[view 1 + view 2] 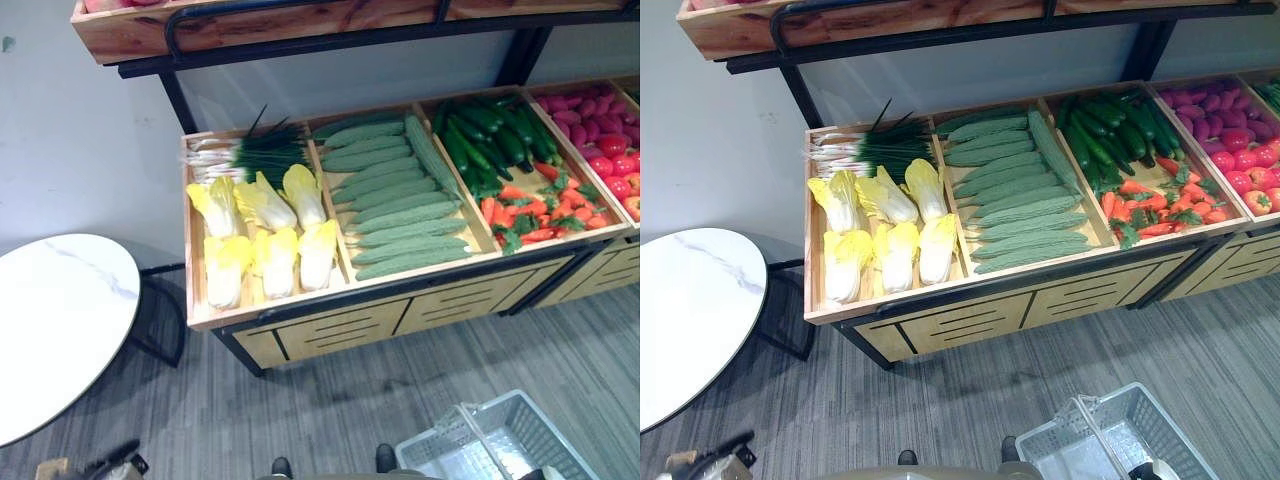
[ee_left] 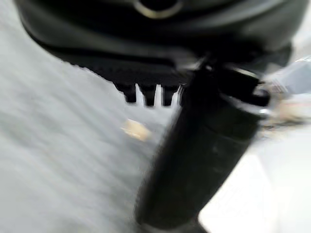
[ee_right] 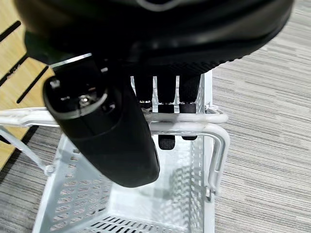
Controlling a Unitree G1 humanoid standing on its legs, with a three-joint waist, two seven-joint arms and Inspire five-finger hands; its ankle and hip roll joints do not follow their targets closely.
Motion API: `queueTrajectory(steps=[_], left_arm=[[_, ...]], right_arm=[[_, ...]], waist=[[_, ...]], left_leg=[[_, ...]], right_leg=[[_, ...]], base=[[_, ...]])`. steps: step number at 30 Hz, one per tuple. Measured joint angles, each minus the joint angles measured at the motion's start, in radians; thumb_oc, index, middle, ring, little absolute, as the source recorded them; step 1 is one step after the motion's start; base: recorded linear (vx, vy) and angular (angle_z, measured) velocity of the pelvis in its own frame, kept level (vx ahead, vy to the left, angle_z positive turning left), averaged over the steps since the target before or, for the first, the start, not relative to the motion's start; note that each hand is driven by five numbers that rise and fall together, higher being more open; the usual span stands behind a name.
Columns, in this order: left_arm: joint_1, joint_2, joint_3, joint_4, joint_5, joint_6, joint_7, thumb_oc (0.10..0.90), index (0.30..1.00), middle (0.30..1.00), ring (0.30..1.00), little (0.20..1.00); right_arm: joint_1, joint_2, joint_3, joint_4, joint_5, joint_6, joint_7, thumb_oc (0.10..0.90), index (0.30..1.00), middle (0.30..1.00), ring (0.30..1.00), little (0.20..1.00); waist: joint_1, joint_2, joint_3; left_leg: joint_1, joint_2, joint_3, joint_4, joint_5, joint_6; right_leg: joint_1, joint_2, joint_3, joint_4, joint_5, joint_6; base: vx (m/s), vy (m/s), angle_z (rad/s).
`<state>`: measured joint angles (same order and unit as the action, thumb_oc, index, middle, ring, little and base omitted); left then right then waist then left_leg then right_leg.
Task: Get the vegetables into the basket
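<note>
Right robot hand [image 3: 121, 131] clamped on the handle [image 3: 189, 127] of the grey basket [image 1: 535, 440], fingers hooked over the bar, thumb across the front; basket hangs under it above the floor [image 1: 350, 400]. Vegetables are ahead of that hand, still in the wooden display bins [image 1: 215, 315]: cabbages [image 1: 262, 235], scallions [image 1: 245, 155], bitter gourds [image 1: 400, 205], cucumbers [image 1: 490, 135], carrots [image 1: 535, 215], tomatoes [image 1: 615, 165]. Upper shelf [image 1: 250, 25] overhangs the bins. Left robot hand [image 2: 194, 145] low beside the round white tabletop [image 1: 55, 320], fingers: spread open
</note>
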<state>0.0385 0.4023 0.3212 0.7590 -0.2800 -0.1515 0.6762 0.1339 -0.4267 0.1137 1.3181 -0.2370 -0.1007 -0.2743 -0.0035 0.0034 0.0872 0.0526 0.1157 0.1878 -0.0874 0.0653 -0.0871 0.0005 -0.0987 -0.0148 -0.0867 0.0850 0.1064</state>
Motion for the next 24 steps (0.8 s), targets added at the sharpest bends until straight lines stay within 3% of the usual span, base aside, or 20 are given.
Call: queueTrajectory(steps=[2, 6, 8, 12, 16, 24], left_arm=[[-0.028, 0.029, -0.02, -0.054, 0.105, -0.016, 0.042, 0.9, 1.0, 1.0, 1.0, 1.0], [-0.095, 0.058, -0.065, -0.112, 0.187, 0.002, 0.089, 0.9, 1.0, 1.0, 1.0, 1.0], [-0.098, 0.054, -0.155, -0.274, 0.221, 0.007, 0.092, 0.9, 1.0, 1.0, 1.0, 1.0], [-0.119, 0.016, -0.299, -0.399, 0.277, -0.006, 0.043, 0.9, 1.0, 1.0, 1.0, 1.0], [-0.148, 0.016, -0.44, -0.385, 0.347, -0.008, -0.055, 0.9, 1.0, 1.0, 1.0, 1.0], [-0.158, -0.001, -0.453, -0.344, 0.36, 0.0, -0.09, 0.9, 1.0, 1.0, 1.0, 1.0]], right_arm=[[0.0, 0.002, -0.003, 0.005, 0.006, 0.0, -0.005, 0.4, 0.3, 0.3, 0.3, 0.3], [-0.005, 0.003, 0.003, 0.002, 0.009, 0.001, -0.006, 0.4, 0.3, 0.3, 0.3, 0.3], [-0.009, 0.002, 0.011, -0.02, 0.01, 0.002, -0.006, 0.4, 0.3, 0.3, 0.3, 0.3], [-0.032, 0.006, 0.026, -0.067, 0.01, 0.007, -0.006, 0.4, 0.3, 0.3, 0.3, 0.3], [-0.061, 0.007, 0.033, -0.073, 0.01, -0.002, -0.006, 0.4, 0.3, 0.3, 0.3, 0.3], [-0.068, 0.014, 0.05, -0.071, 0.009, -0.002, -0.01, 0.4, 0.3, 0.3, 0.3, 0.3]], waist=[[-0.012, 0.001, 0.004], [-0.025, 0.003, 0.018], [-0.026, -0.002, 0.038], [-0.051, -0.001, 0.045], [-0.07, 0.008, 0.052], [-0.079, 0.007, 0.064]], left_leg=[[0.0, -0.002, -0.004, 0.0, 0.0, 0.0], [0.003, -0.002, -0.002, 0.0, 0.0, 0.0], [0.005, -0.001, 0.001, 0.0, 0.0, 0.0], [0.016, 0.004, 0.016, 0.0, -0.001, 0.0], [0.022, 0.011, 0.04, 0.0, -0.003, -0.002], [0.022, 0.016, 0.047, 0.0, -0.003, -0.002]], right_leg=[[0.003, -0.001, -0.004, 0.0, 0.0, 0.0], [0.003, -0.003, -0.002, -0.001, 0.003, -0.004], [0.003, -0.003, 0.001, -0.001, 0.003, -0.004], [0.0, 0.005, 0.017, -0.005, 0.003, -0.004], [-0.005, 0.014, 0.041, -0.005, 0.001, -0.001], [-0.008, 0.019, 0.046, -0.005, 0.008, -0.01]], base=[[-0.01, -0.021, 0.05], [0.0, 0.0, 0.0], [0.01, -0.019, -0.06], [0.03, -0.029, -0.12], [0.02, -0.033, -0.18], [0.01, -0.009, -0.03]])
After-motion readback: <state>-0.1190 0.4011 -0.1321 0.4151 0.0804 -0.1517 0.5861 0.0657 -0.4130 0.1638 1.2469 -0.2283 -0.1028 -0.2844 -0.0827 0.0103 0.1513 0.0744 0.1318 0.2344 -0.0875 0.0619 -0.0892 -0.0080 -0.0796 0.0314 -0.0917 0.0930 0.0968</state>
